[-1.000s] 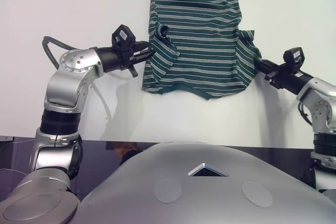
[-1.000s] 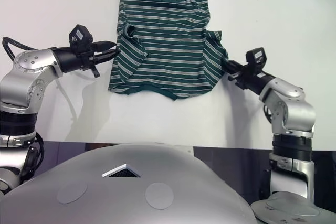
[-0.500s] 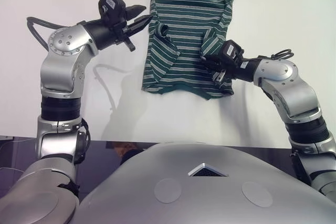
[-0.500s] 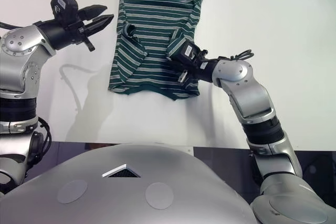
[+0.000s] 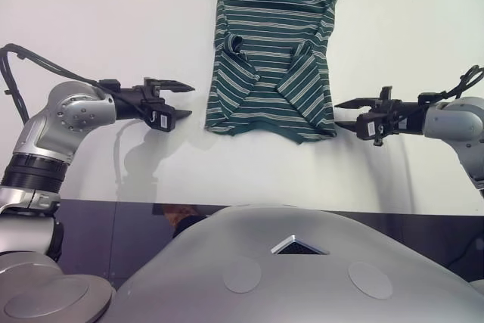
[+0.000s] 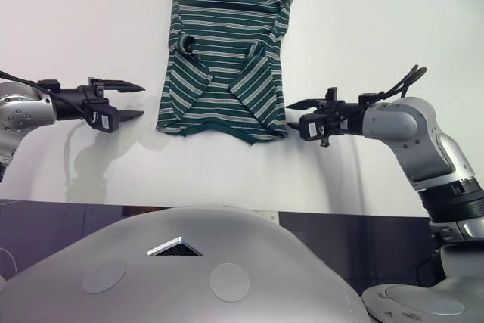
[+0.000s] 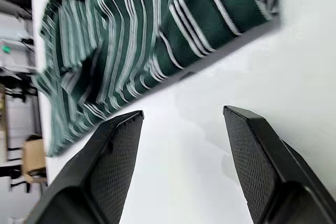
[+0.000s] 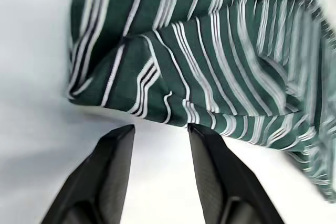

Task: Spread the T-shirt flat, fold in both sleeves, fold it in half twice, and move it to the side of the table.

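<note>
On the white table (image 5: 91, 20), seen from the head camera, the T-shirt (image 5: 272, 51) lies between the two arms with its long axis running straight away from the robot, its far end reaching the picture's top edge. The left gripper (image 5: 189, 101) points inward at the near left corner from just beside it, jaws apart and empty. The right gripper (image 5: 336, 113) mirrors it at the near right corner, also spread and holding nothing, and looks the nearer of the two, almost at the cloth's edge. Both sleeves lie folded in diagonally over the dark green, white-striped body, leaving a narrow, slightly rumpled strip. In the left wrist view, the open fingers (image 7: 113, 166) frame bare table, with the shirt's edge just ahead. In the right wrist view, the parted fingers (image 8: 100, 182) sit just short of the folded corner.
</note>
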